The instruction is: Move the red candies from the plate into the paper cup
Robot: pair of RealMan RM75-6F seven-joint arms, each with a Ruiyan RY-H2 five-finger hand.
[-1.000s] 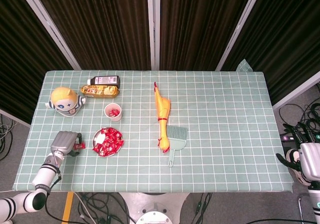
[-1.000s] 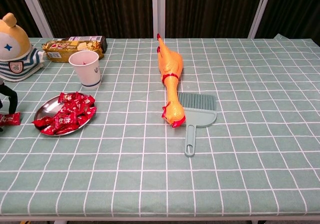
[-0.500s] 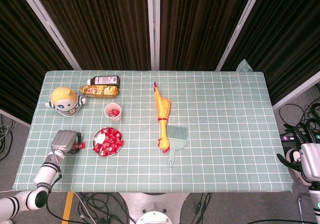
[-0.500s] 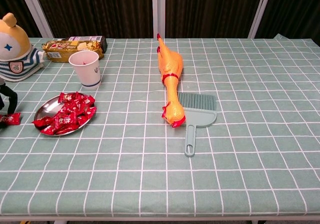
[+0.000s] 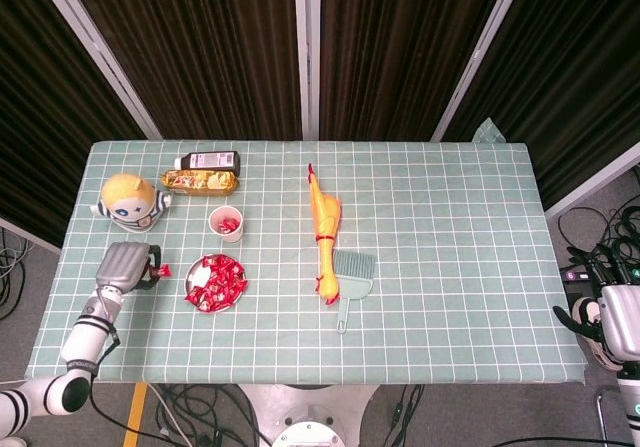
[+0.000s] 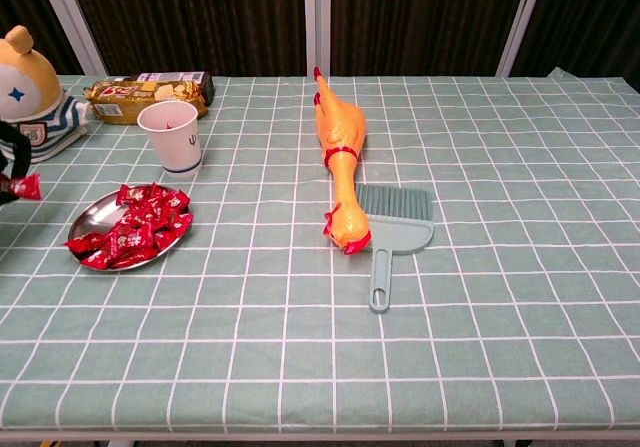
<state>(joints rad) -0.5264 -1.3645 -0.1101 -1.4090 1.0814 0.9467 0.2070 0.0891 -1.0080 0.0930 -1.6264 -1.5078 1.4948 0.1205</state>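
A metal plate left of centre holds a heap of red candies. Behind it stands the white paper cup, with red candies inside in the head view. My left hand hovers left of the plate and pinches one red candy; in the chest view only its dark fingertips show at the left edge. My right hand hangs off the table's right edge, nothing in it, fingers spread.
A yellow rubber chicken and a teal dustpan brush lie mid-table. A round yellow toy figure, a snack packet and a dark bottle sit at the back left.
My left hand has lifted with the candy and moved away from the front edge toward the toy figure; the candy sits higher in the chest view. The right hand is still.
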